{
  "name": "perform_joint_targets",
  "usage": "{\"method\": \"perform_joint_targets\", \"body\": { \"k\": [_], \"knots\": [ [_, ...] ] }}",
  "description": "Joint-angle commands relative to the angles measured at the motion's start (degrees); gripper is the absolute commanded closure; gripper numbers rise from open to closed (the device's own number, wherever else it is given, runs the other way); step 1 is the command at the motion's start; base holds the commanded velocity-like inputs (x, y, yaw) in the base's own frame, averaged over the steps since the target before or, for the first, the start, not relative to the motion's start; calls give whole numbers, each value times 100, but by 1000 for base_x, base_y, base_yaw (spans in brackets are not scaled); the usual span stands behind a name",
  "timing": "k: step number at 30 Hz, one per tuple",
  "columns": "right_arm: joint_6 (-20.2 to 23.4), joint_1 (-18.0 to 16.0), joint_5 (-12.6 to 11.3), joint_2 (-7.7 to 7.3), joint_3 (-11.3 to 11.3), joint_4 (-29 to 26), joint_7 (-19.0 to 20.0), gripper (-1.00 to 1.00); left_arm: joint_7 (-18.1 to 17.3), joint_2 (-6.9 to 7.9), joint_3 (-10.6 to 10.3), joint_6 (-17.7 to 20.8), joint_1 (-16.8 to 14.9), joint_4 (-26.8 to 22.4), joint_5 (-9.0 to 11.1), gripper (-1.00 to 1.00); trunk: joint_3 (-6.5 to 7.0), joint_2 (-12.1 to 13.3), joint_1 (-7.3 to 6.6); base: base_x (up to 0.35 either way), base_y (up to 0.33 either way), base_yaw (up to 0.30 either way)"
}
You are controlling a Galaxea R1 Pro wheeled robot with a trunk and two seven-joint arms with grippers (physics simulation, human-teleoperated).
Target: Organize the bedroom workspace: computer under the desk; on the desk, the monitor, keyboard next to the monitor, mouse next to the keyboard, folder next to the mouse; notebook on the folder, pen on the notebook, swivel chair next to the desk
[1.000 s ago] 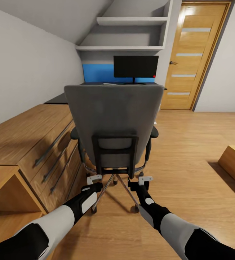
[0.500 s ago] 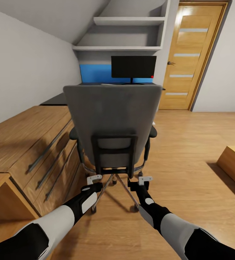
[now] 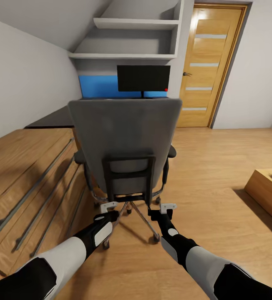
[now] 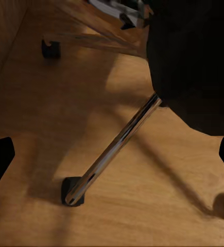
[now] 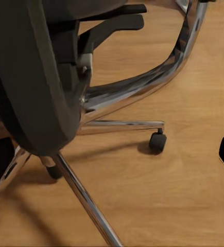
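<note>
Grey swivel chair [image 3: 124,137] facing monitor [image 3: 143,78]

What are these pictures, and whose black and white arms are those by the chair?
They belong to a robot in a computer game world. The big picture comes from a camera on its head, looking down over both arms. Its left gripper and right gripper, which are its pincer hands, sit low behind a gray swivel chair; I cannot tell if they are pinching anything. Past the chair, a black monitor stands on a dark desk, with wooden drawers at the side and a door beyond. The two small pictures come from cameras on its wrists, looking at the chair's shiny chair legs and a little wheel on the wooden floor.
</note>
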Motion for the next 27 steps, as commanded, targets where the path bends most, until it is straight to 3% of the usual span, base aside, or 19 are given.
{"method": "perform_joint_targets", "body": {
  "k": [1, 9, 21, 27],
  "knots": [
    [-16, -6, -28, 1, 39, 6, -41, -100, 45, 5, -52, 16, -5, -14, 10, -100, -2, -2, 2, 309, 0, -150],
    [-15, -6, -28, 1, 39, 6, -43, -100, 45, 5, -52, 19, -5, -14, 10, -100, 15, -2, 2, 227, 0, -142],
    [-16, -6, -30, 1, 39, 5, -44, -100, 63, 14, -43, 19, -5, -9, 27, -100, 16, -2, 2, 36, 0, -51],
    [-30, -6, -37, -17, 32, 6, -46, -100, 87, 159, -35, 19, -5, 2, 42, -100, 16, -2, 2, 1, 0, -1]
  ]
}}
